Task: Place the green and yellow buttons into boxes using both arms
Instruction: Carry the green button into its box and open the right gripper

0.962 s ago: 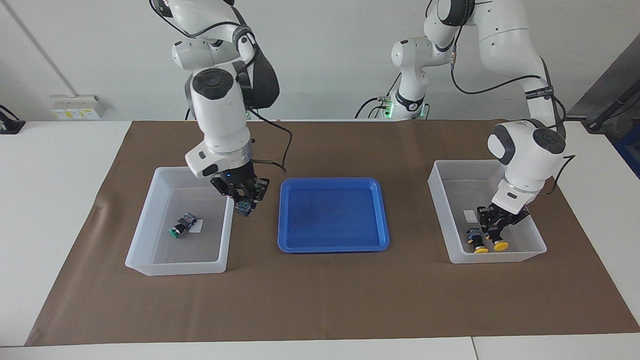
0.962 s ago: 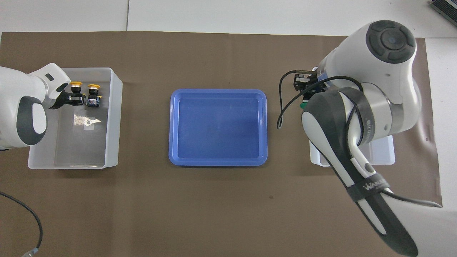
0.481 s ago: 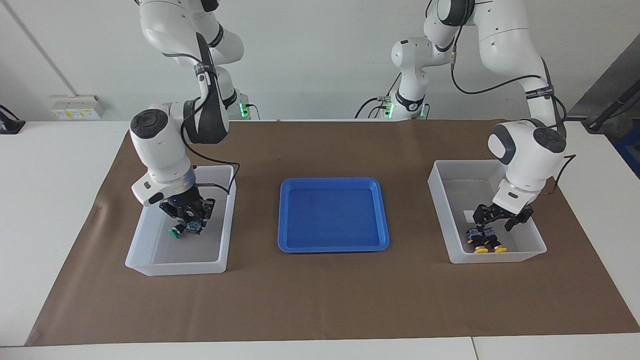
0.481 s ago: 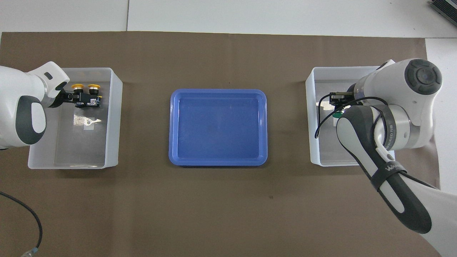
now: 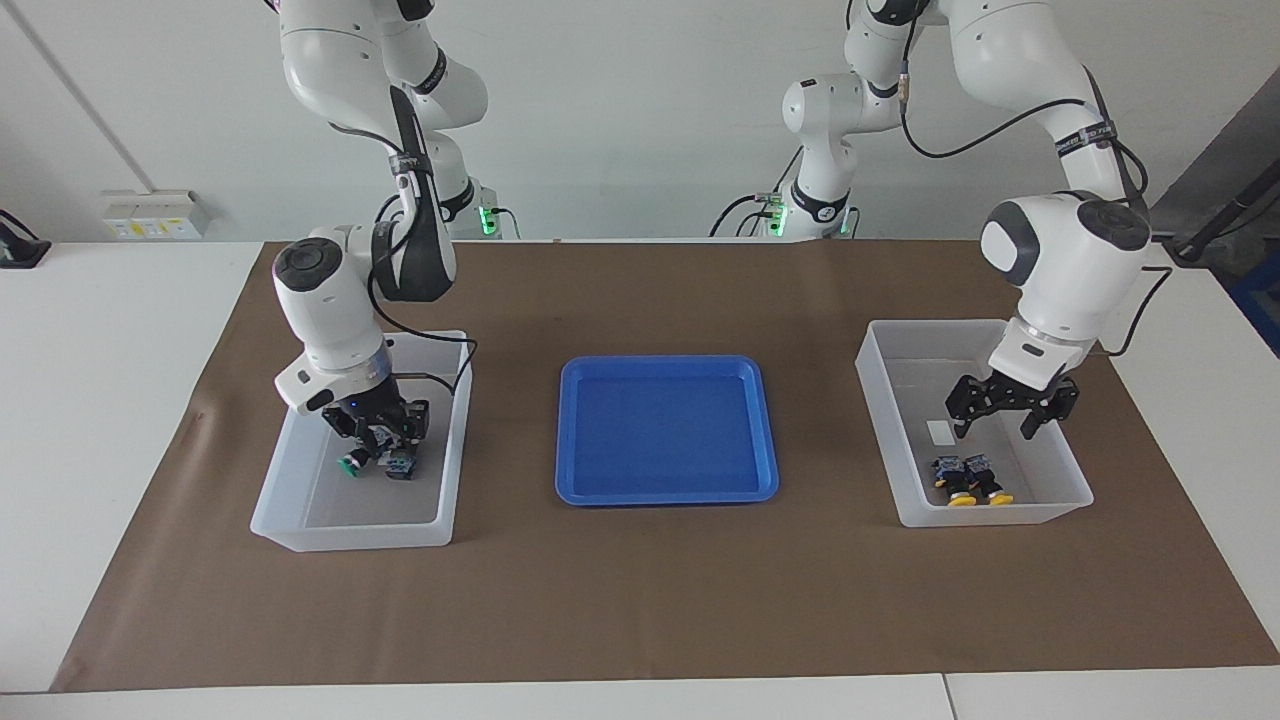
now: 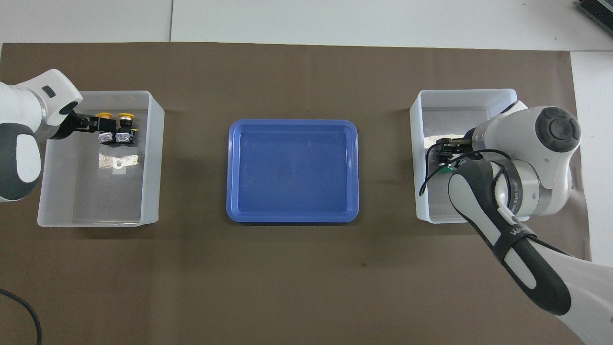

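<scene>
**Last green button goes down: let go cleanly, then lift straight out**

The right gripper (image 5: 382, 438) is low inside the box (image 5: 350, 535) at the right arm's end of the table, over the middle of its floor. Directly beneath it sits a button (image 5: 401, 463) whose cap is hidden, and just beside that lies a green button (image 5: 351, 464) on its side. This gripper is partly open and still opening, but whether it touches the button below cannot be told.

The left gripper (image 5: 996, 428) hangs wide open and empty over the other box (image 5: 990, 512) at the left arm's end. The two yellow buttons (image 5: 952, 482) lie side by side on that box's floor, close to its edge farthest from the robots, with their caps toward that edge.

The blue tray (image 5: 665, 430) between the boxes is bare, so the task looks nearly finished (only the right arm's release seems to be in hand).

To do this step well, the right gripper should open fully before it rises, so that the button is not dragged up or flicked. The lift should go straight up, because the green button lies so close that a sideways drift could knock it. Its trailing cable should also stay off the box's rim. The left arm needs only to rise clear of its box without tilting toward the yellow buttons.
</scene>
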`<state>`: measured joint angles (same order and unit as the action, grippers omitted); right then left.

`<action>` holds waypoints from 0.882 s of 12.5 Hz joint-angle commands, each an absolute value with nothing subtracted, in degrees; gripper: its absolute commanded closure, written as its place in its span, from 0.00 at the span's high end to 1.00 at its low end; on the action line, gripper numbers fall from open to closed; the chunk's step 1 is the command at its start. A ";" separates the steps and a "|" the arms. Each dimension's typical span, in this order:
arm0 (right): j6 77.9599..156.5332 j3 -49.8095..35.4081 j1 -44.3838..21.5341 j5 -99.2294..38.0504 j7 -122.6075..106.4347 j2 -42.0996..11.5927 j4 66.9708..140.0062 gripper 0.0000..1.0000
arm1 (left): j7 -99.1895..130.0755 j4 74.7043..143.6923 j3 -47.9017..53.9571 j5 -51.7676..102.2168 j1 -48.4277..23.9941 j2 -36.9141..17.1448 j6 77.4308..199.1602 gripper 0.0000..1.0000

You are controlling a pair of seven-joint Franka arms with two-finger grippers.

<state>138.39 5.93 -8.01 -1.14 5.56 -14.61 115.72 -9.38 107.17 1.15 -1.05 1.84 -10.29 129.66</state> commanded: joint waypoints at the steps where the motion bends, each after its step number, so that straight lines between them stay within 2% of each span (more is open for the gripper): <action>1: 138.96 5.10 -7.12 -2.46 4.74 -12.22 117.25 1.00 | -9.58 108.11 0.70 -0.79 -0.87 -5.21 123.86 1.00; 4: 135.20 5.10 -8.08 -2.46 9.03 -8.71 114.97 1.00 | -9.41 108.28 0.88 -0.79 -2.19 -0.37 121.04 1.00; 7: 125.63 5.10 -8.09 -2.20 13.70 -3.80 111.54 1.00 | -9.05 108.20 1.05 -0.79 -2.90 5.35 113.75 1.00; 9: 116.59 5.27 -7.30 -1.41 13.19 -0.72 108.04 1.00 | -8.44 106.10 1.14 -0.88 -2.90 5.71 110.15 1.00; 11: 106.75 5.62 -7.12 -1.32 12.83 0.96 103.30 1.00 | -8.70 98.74 1.05 -0.70 -2.11 3.18 103.92 1.00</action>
